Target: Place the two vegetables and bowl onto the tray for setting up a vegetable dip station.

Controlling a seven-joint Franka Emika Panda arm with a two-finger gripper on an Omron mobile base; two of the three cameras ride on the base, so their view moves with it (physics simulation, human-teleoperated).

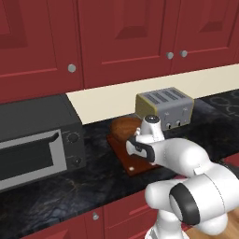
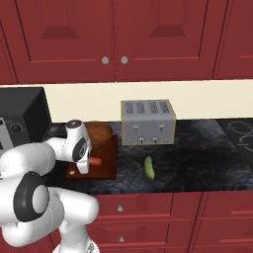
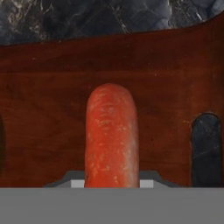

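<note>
Over the tray (image 3: 48, 87) | jaws narrowed, pinching the carrot (image 3: 112, 135) | carrot end poking out above the board

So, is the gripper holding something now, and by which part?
Yes, the gripper holds the carrot by one end, above the tray; the other end points away from the hand.

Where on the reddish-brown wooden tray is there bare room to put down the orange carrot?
The flat reddish-brown wooden tray is bare under the orange carrot held by the gripper, between the brown wooden bowl and the slot handle. The bowl's end is crowded.
</note>
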